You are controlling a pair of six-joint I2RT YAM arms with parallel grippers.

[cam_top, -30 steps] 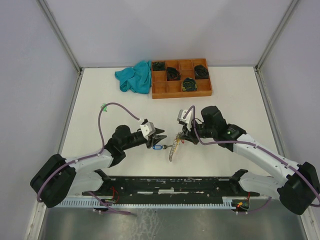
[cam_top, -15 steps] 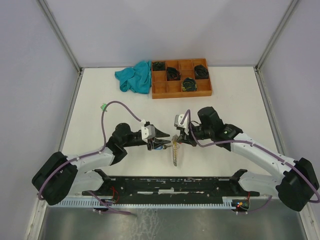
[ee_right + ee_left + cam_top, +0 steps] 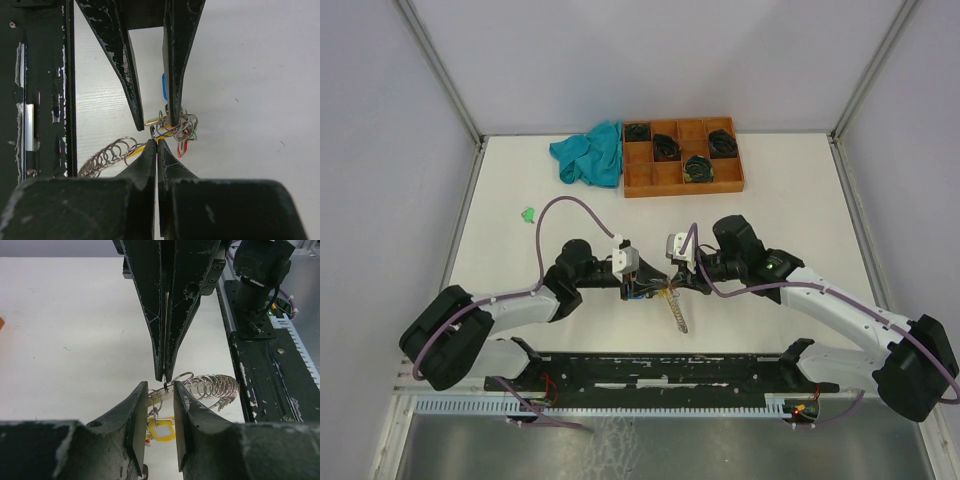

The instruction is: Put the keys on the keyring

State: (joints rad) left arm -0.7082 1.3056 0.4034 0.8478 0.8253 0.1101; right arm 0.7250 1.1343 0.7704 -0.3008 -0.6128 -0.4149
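Observation:
The keyring [image 3: 212,386] is a thin wire carrying a row of silver split rings, with a yellow segment [image 3: 141,148]. My right gripper [image 3: 156,136] is shut on the wire's end, also seen as the right gripper [image 3: 164,376] from the left wrist. Several keys [image 3: 178,126] bunch on rings at that end, with red [image 3: 183,148], blue [image 3: 164,86] and yellow [image 3: 161,421] tags. My left gripper [image 3: 160,390] faces it tip to tip, jaws apart round the wire, one finger [image 3: 173,107] against the bunch. From above, the grippers meet [image 3: 658,284] and the keyring [image 3: 677,312] hangs below.
An orange-brown tray [image 3: 638,183] with black coiled bundles stands at the back, a teal cloth [image 3: 590,155] to its left. A small green piece [image 3: 528,213] lies on the table at the left. The black base rail [image 3: 660,368] runs along the near edge.
My left gripper has moved right up to the right gripper, which shifted slightly left. The keyring's hanging end has swung from lower left to lower right.

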